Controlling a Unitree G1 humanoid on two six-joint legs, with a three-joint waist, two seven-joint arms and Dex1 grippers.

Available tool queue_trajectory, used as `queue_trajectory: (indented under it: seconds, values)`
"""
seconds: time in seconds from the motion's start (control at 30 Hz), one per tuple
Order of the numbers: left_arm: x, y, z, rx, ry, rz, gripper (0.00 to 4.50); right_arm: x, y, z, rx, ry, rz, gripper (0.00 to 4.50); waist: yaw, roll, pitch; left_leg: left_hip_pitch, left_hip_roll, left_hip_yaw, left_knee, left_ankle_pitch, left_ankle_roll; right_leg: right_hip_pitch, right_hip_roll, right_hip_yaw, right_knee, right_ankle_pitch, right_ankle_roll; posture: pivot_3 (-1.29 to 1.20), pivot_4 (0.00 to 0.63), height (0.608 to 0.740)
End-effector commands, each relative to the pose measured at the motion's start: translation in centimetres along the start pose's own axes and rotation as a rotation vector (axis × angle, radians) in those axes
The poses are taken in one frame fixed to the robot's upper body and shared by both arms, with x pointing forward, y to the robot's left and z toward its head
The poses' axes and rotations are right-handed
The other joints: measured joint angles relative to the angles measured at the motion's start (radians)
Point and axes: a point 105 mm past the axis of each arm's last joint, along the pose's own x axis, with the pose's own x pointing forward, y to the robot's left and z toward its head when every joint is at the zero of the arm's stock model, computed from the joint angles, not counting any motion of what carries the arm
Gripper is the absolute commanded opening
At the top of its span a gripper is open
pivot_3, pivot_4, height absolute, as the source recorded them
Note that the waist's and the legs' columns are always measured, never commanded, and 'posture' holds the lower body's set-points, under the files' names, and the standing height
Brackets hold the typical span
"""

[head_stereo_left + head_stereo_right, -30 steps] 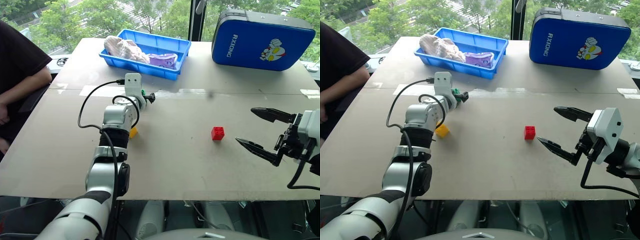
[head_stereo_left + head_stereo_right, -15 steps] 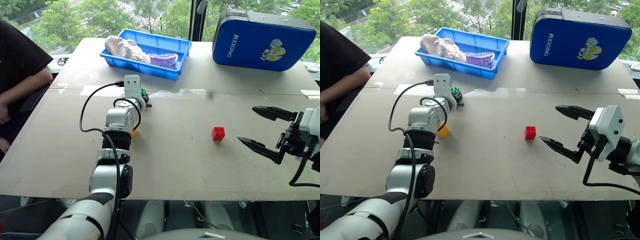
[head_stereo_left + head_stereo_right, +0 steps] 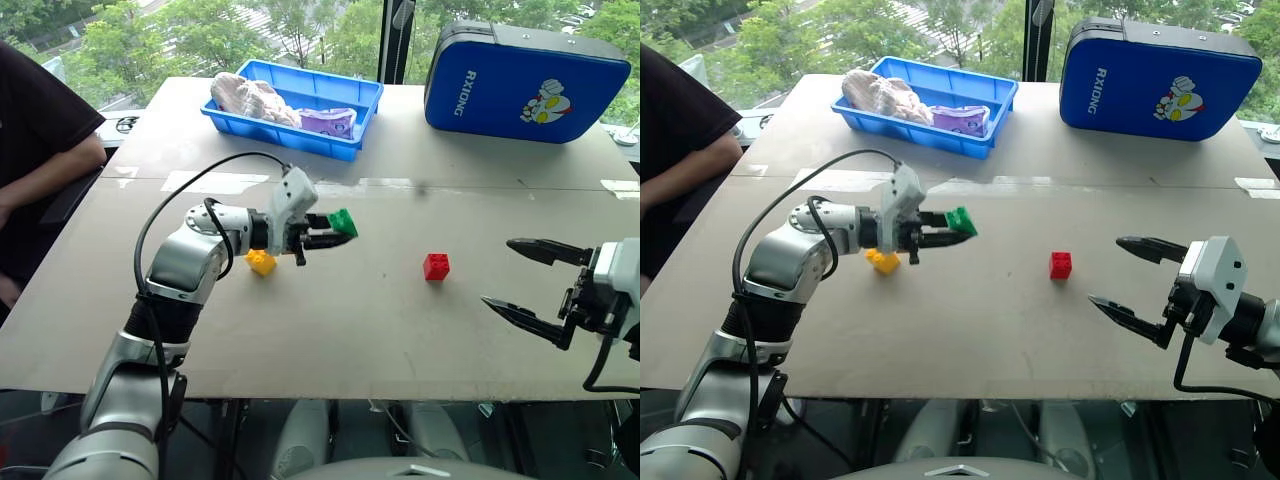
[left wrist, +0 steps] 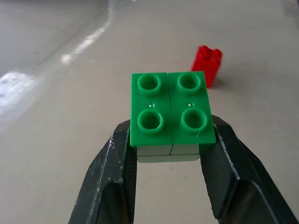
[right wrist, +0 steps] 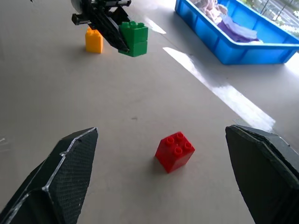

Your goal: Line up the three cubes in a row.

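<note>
A broad grey-beige tabletop [image 3: 350, 330], with a taped seam [image 3: 450, 186] across it, stood before windows [image 3: 300, 25] showing green trees in daylight. At its far edge rested a blue tray [image 3: 345, 95] of bagged items and a blue case [image 3: 525, 80]. A seated person's dark sleeve [image 3: 40, 120] bordered one side.

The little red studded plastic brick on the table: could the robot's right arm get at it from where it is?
Probably yes. The right gripper stands open, facing the red studded plastic brick, with only bare table between them.
</note>
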Motion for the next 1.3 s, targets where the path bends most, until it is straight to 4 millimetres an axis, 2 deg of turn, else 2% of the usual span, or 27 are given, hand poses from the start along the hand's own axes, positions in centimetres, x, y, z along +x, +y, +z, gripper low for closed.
queue_trajectory:
  seconds: [0.03, 0.2, 0.37, 0.77, 1.23, 1.27, 1.3]
  values:
    - [0.6, -0.4, -1.1, 0.116, 0.071, -0.115, 1.31, -0.4, -0.1, 0.7, -0.058, -0.001, 0.015, 4.5, 0.0, 0.0, 0.0, 0.0, 0.0, 0.0, 0.0, 0.0, 0.0, 0.0, 0.0, 0.0, 0.0, 0.0, 0.0, 0.0, 0.15, 0.74]
    - [2.2, 1.2, -2.0, 0.208, 0.109, -0.143, 1.31, -0.2, 0.0, 0.7, -0.062, -0.008, 0.02, 4.5, 0.001, 0.0, 0.0, -0.001, 0.0, 0.0, 0.001, 0.0, 0.0, 0.0, 0.0, 0.0, 0.0, 0.001, 0.005, 0.0, 0.15, 0.74]
    - [3.3, 1.5, -1.8, 0.258, 0.119, -0.199, 1.31, -0.2, 0.2, 0.9, -0.066, -0.012, 0.016, 4.5, 0.001, 0.0, 0.0, -0.002, -0.001, 0.0, 0.001, -0.001, 0.001, -0.001, 0.0, 0.0, 0.0, 0.002, 0.005, 0.0, 0.15, 0.74]
    - [3.8, 1.4, -2.0, 0.281, 0.142, -0.233, 1.31, -0.3, 0.3, 0.7, -0.063, 0.004, 0.023, 4.5, -0.001, 0.0, 0.0, -0.002, 0.0, -0.001, 0.002, -0.001, 0.002, 0.0, 0.0, -0.001, 0.0, 0.001, 0.006, 0.0, 0.15, 0.74]
    - [5.2, 2.2, -1.5, 0.262, 0.145, -0.171, 1.31, -0.4, 0.4, 0.9, -0.065, 0.014, 0.024, 4.5, 0.0, 0.0, 0.0, -0.002, 0.0, -0.001, 0.002, -0.001, 0.002, 0.0, 0.0, -0.001, 0.0, 0.002, 0.006, 0.0, 0.15, 0.74]
    - [5.2, 2.2, -1.5, 0.261, 0.146, -0.168, 2.32, -0.4, 0.4, 0.9, -0.065, 0.015, 0.024, 4.5, -0.001, 0.0, 0.0, -0.002, 0.0, -0.001, 0.002, -0.001, 0.002, 0.0, 0.0, -0.001, 0.0, 0.002, 0.006, 0.0, 0.15, 0.74]
    - [5.2, 2.3, -1.5, 0.262, 0.143, -0.163, 2.65, -0.4, 0.4, 0.9, -0.064, 0.015, 0.025, 4.5, -0.001, 0.0, 0.0, -0.002, 0.0, -0.001, 0.002, -0.001, 0.002, 0.0, 0.0, -0.001, 0.0, 0.002, 0.006, 0.0, 0.15, 0.74]
